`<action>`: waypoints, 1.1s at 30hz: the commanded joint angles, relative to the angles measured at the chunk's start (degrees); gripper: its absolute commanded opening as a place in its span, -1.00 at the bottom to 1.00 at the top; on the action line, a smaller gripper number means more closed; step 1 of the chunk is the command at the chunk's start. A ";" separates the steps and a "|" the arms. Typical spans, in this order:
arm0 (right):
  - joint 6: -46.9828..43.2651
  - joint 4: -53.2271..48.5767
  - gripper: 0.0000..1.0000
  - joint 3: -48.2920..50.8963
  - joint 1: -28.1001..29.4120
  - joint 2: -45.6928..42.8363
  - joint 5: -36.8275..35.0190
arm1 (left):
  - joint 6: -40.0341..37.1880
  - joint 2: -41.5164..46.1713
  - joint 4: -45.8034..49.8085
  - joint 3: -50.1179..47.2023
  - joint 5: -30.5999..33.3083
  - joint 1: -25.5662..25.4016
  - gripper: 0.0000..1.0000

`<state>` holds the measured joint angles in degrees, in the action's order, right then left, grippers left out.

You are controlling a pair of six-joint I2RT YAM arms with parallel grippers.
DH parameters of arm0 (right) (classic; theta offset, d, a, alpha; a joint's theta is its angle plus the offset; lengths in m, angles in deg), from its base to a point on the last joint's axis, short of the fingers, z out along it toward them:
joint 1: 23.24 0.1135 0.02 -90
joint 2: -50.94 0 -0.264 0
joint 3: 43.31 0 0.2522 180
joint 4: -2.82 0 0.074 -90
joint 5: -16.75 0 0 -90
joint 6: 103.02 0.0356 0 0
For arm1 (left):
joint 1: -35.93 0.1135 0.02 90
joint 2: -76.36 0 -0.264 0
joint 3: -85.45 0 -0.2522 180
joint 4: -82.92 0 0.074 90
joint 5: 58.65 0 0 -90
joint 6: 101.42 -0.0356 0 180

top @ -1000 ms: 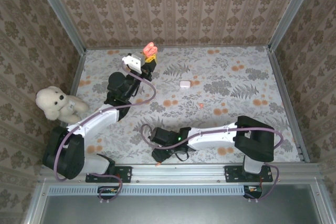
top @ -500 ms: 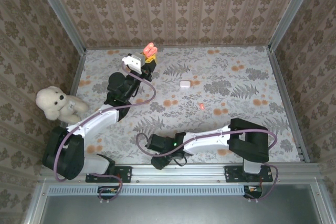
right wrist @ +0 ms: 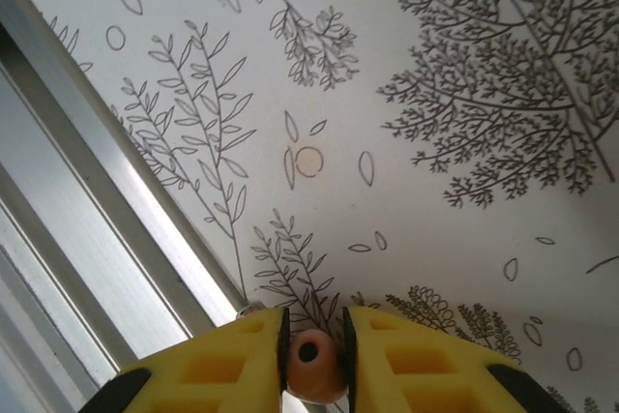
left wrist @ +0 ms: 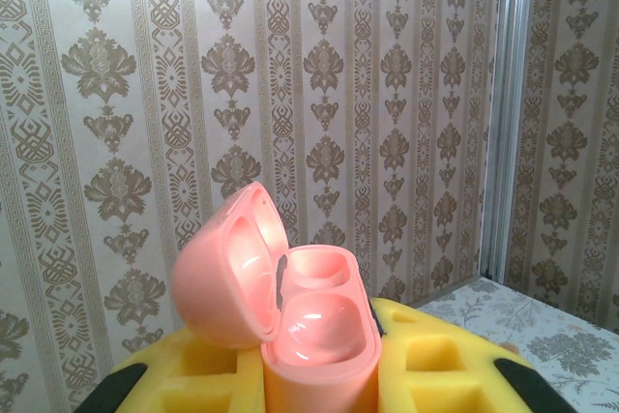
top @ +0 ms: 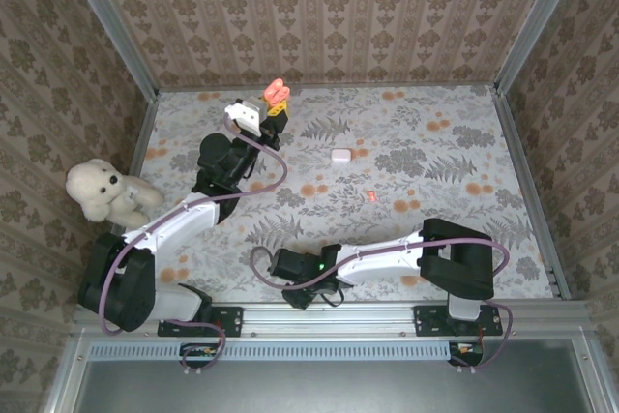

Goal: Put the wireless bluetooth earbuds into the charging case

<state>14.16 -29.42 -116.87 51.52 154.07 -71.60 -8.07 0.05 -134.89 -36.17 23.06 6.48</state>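
Note:
My left gripper (top: 275, 109) is raised at the back of the table, shut on a pink-orange charging case (top: 277, 92). In the left wrist view the charging case (left wrist: 317, 331) stands upright between the yellow pads, lid open and both wells empty. My right gripper (top: 296, 297) is low at the table's near edge. In the right wrist view my right gripper (right wrist: 314, 353) is shut on a small red-orange earbud (right wrist: 313, 370), both pads against its sides. Another red-orange earbud (top: 370, 196) lies on the table right of centre.
A small white case (top: 339, 154) lies shut on the floral table towards the back. A white teddy bear (top: 108, 191) sits at the left edge. The metal rail (right wrist: 97, 239) of the near edge runs right beside my right gripper. Patterned walls surround the table.
My right arm has drawn back and lowered at the near edge, and its jaws have closed onto the red-orange earbud. The left arm and the case have not moved.

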 commanded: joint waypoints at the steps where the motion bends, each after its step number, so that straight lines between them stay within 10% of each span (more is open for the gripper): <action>1: 0.93 -3.23 -0.55 0.43 -3.06 -2.41 -5.54 | -0.54 0.73 -0.81 -0.55 -0.28 0.62 -1.00; 17: 14.30 0.47 -0.30 5.63 -23.09 -6.20 -6.78 | 1.36 0.17 -0.77 -0.48 -2.16 0.02 -1.00; 22: 18.43 3.59 0.11 9.46 -24.05 -8.78 -4.58 | 1.45 -0.46 -0.96 -0.15 -2.34 -0.52 -1.00; 33: 21.99 8.95 0.17 11.31 -24.02 -8.20 1.58 | 1.57 -0.98 -1.23 0.11 -2.47 -1.22 -1.00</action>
<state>33.81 -22.58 -106.18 27.39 145.59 -72.76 -7.94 -0.87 -134.92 -36.58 21.46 5.58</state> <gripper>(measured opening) 0.585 0.216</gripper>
